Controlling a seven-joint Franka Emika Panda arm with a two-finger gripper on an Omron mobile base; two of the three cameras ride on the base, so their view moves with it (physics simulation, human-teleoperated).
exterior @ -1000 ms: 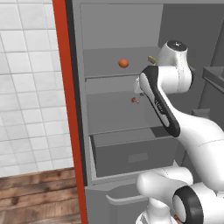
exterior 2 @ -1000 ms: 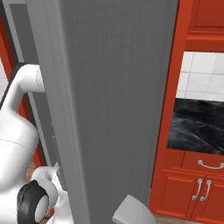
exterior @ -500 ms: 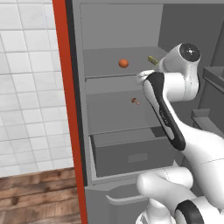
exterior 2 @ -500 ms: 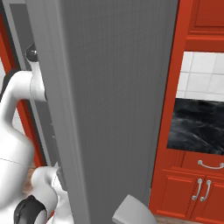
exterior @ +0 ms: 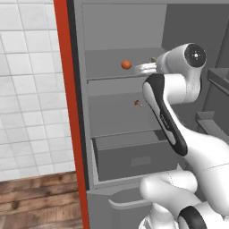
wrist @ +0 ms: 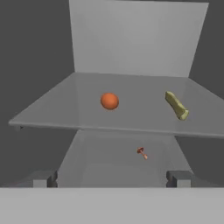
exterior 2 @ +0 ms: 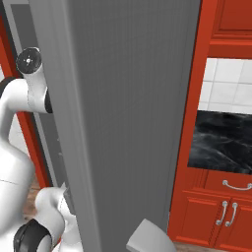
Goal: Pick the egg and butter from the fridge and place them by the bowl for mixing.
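The fridge [exterior: 117, 27] stands open before me. On its upper shelf lies the orange-brown egg [exterior: 126, 65] [wrist: 109, 101], and to its right the pale olive-yellow butter [wrist: 176, 105], which peeks out behind my hand in the left base view [exterior: 153, 59]. My gripper [wrist: 111, 179] [exterior: 140, 68] hovers open at the shelf's front edge, level with the egg and short of it, nothing between its fingertips [wrist: 43, 178]. The bowl is out of view.
A small red-and-white item [wrist: 141, 152] [exterior: 137, 103] lies on the shelf below. A grey drawer [exterior: 134, 156] sits under that. The open fridge door [exterior 2: 133, 123] stands to my right, with red cabinets [exterior 2: 221, 206] and a black counter beyond it.
My arm has lifted and swung the hand up from the middle shelf to the upper shelf's level. The jaws stay wide apart. The egg and butter have not moved.
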